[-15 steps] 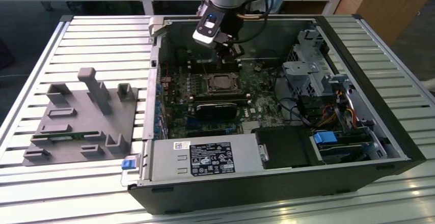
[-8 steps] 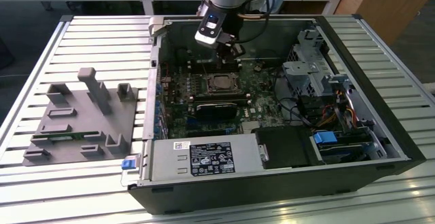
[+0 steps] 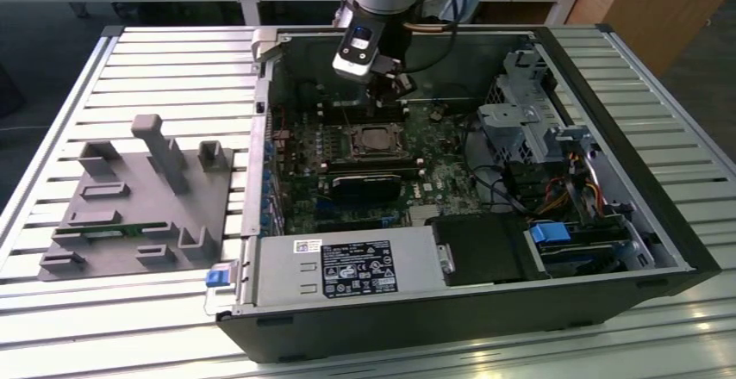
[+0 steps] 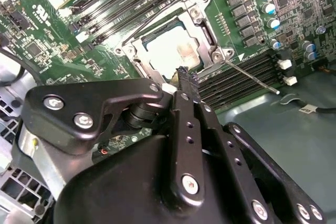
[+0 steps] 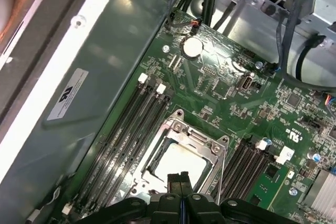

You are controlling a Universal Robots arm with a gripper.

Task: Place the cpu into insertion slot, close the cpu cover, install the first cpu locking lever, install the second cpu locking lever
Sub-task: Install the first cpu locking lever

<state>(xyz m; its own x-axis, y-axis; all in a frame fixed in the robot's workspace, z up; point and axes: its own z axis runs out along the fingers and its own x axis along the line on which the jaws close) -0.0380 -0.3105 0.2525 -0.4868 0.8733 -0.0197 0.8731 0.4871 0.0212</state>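
Your gripper (image 5: 180, 178) has its fingers pressed together, gripping nothing, just above the cpu (image 5: 176, 162). The cpu lies flat in the insertion slot (image 3: 348, 142), mid-frame in the exterior view, under the lowered cpu cover (image 5: 195, 136). One locking lever (image 4: 251, 76) slants across the memory slots (image 4: 231, 91).

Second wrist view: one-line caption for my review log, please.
Shut gripper poised at the edge of the cpu cover, which lies flat around the seated cpu; a thin locking lever juts out alongside.

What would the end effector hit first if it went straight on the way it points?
Probably the cpu face inside the cpu cover frame, near its edge; depth is unclear.
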